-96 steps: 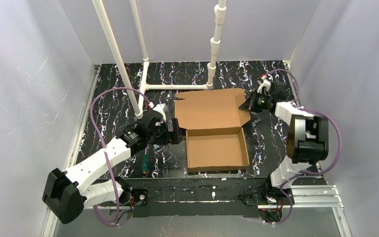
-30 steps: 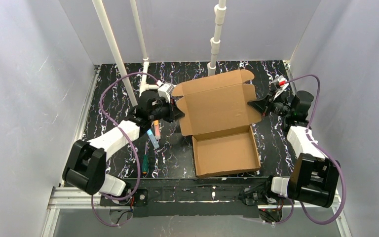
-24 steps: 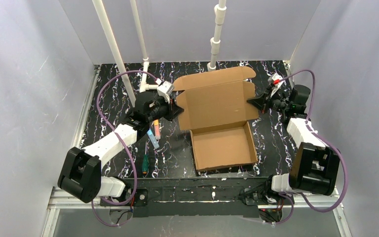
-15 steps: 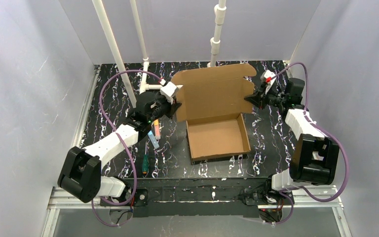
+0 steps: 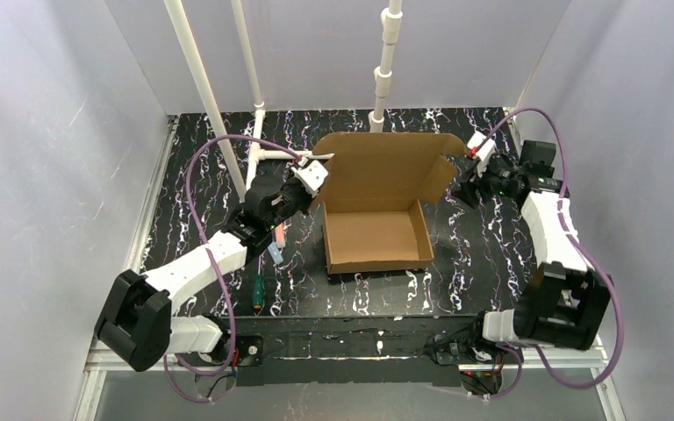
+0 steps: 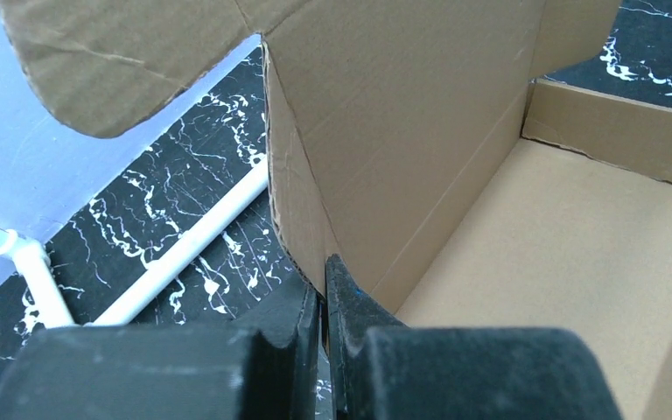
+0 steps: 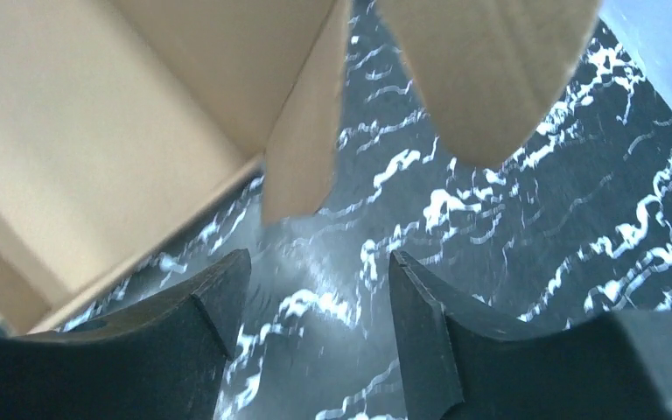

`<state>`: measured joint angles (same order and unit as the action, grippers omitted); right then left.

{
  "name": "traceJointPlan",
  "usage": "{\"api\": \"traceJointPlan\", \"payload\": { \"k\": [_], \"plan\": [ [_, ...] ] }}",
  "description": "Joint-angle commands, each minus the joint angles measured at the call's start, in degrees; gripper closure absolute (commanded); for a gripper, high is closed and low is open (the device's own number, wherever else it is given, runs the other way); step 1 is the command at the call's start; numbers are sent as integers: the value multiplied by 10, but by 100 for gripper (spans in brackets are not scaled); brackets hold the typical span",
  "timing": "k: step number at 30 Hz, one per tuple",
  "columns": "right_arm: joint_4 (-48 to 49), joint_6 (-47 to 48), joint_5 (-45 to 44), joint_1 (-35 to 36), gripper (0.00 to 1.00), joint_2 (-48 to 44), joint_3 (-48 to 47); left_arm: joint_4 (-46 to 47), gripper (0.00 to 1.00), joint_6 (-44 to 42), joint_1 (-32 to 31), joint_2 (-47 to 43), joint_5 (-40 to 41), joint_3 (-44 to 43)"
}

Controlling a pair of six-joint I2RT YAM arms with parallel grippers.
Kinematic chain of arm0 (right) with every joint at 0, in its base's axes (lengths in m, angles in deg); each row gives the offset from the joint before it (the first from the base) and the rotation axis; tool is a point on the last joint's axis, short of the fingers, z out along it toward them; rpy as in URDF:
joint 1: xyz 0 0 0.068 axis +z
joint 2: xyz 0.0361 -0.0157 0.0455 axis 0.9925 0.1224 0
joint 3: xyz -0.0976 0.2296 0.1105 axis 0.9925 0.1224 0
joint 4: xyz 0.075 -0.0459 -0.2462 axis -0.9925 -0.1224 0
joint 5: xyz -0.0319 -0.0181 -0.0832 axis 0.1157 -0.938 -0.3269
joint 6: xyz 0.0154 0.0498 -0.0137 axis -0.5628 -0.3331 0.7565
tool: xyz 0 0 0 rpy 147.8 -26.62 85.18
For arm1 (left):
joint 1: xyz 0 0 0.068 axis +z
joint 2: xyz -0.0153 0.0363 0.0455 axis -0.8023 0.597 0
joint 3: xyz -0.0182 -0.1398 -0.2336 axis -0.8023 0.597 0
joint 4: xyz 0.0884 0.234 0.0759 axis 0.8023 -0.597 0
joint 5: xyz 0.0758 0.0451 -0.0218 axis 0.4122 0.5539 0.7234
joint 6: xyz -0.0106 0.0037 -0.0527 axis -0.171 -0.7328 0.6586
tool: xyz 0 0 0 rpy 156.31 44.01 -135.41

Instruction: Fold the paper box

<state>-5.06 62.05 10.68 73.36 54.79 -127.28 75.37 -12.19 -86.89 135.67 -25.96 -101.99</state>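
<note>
Lid-closing looks like the step in hand: the left claw (image 6: pixel 323 282) is pinched tight on the left edge of the lid (image 5: pixel 377 168), which stands upright along the far side of the box (image 5: pixel 374 239). The box sits at the middle of the worktop (image 5: pixel 483 254), its tray formed and holding nothing. The right claw (image 7: pixel 315 280) gapes just beside the lid's right ear flap (image 7: pixel 490 70), gripping nothing. Next, I judge, the ears want turning inward and the lid swinging down toward the near wall.
</note>
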Motion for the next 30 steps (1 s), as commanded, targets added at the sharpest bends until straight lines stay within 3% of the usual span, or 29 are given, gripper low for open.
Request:
{"api": "traceJointPlan", "payload": {
  "k": [1, 6, 9, 13, 22, 24, 26, 28, 30],
  "plan": [
    [-185, 141, -36, -6, 32, -98, 3, 4, 100, -41, -12, -49, 25, 34],
    [-393, 306, 10, 11, 31, -131, -15, 3, 100, -43, -27, -94, 39, 79],
    [-449, 348, 7, 62, 38, -132, -1, 1, 100, -47, -39, -112, 49, 96],
    [-396, 291, -13, 121, 39, -142, 29, -4, 100, -48, -50, -120, 58, 106],
    [-299, 155, -16, 130, 32, -137, 19, -7, 100, -9, -43, -19, 41, 57],
    [-309, 155, -11, 130, 28, -134, -12, -7, 100, -7, -41, 5, 30, 47],
    [-327, 167, -10, 130, 18, -127, -72, -6, 100, -24, -41, 15, 18, 42],
    [-350, 182, -6, 131, 5, -105, -160, -6, 100, -45, -41, 20, 20, 37],
    [-392, 203, -5, 138, 2, -56, -257, -7, 100, -73, -41, 24, 25, 29]
  ]
}}
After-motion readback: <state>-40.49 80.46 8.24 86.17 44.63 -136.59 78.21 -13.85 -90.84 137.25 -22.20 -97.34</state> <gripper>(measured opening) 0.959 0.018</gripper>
